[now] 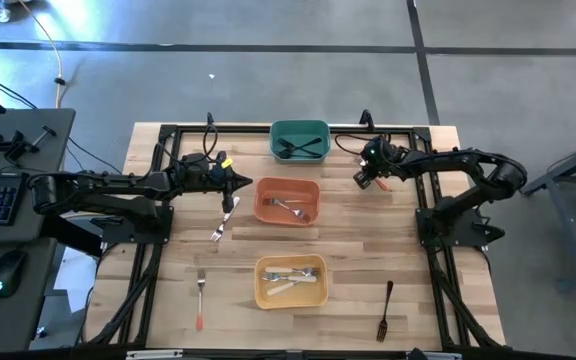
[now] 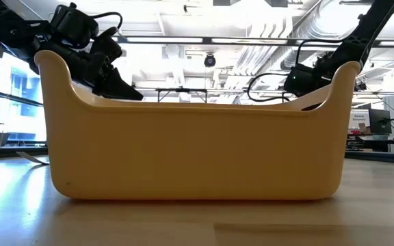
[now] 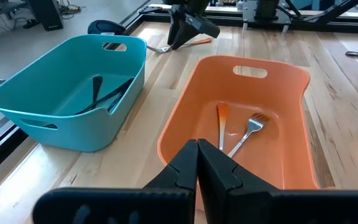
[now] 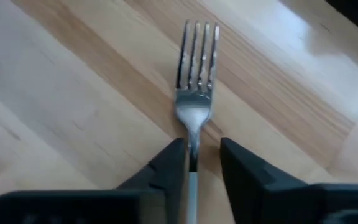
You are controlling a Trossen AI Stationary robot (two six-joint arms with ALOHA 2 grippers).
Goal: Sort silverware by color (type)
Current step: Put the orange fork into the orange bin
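Observation:
A fork [image 4: 196, 74] with a silver head lies flat on the wooden table, right of the green bin [image 1: 299, 140]; its orange handle [image 3: 201, 40] shows in the left wrist view. My right gripper [image 4: 202, 155] points down over it, open. Its fingers stand on either side of the fork's neck, one close beside it and the other with a clear gap. My left gripper [image 3: 196, 163] is shut and empty, held above the table at the orange bin's [image 1: 288, 200] left end. The orange bin holds two forks [image 3: 238, 127].
The green bin holds dark utensils [image 3: 101, 96]. The yellow bin [image 1: 291, 281], near the front, holds white-handled ones. Loose on the table are a pale fork [image 1: 220, 225], an orange-handled fork [image 1: 200, 298] at front left and a dark fork [image 1: 385, 312] at front right.

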